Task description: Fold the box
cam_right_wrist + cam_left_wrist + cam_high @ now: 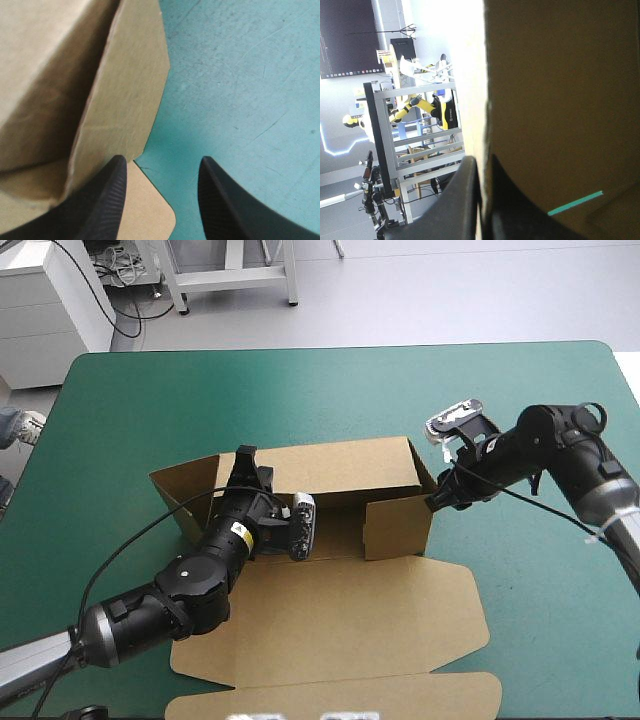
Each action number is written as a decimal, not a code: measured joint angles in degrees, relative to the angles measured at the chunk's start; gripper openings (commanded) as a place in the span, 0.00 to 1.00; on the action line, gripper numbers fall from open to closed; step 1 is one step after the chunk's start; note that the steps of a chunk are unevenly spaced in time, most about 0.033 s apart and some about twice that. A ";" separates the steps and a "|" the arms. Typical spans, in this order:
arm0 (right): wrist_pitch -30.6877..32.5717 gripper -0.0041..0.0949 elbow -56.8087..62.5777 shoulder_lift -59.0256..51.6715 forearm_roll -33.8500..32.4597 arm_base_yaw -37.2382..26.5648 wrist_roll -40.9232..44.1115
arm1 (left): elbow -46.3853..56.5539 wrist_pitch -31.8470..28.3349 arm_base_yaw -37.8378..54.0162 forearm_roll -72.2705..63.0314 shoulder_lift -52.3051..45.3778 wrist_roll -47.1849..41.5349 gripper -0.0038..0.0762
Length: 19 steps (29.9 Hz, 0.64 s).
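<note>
The brown box [340,472] stands half raised at the table's middle, back wall and right wall [398,527] up. Its lid [330,625] lies flat toward the near edge. My left gripper [243,464] is at the box's left end, where a side flap [185,488] leans outward. In the left wrist view its black fingers [470,190] are all but shut [481,161] on an upright edge of brown board [560,100]. My right gripper [441,498] is open at the box's right front corner. In the right wrist view [162,161] one finger [107,195] overlaps a low board tab, with the side wall [125,90] just ahead.
The teal-green cover [300,390] runs bare from behind the box to the far edge, and also to the right of the box [540,590]. The flat lid's outer flap [330,698] reaches the table's near edge, beside my left arm.
</note>
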 measured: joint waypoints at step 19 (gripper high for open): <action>-15.52 0.46 18.65 -10.59 15.11 2.08 -15.22 | 0.00 0.00 0.00 0.00 0.00 0.00 0.04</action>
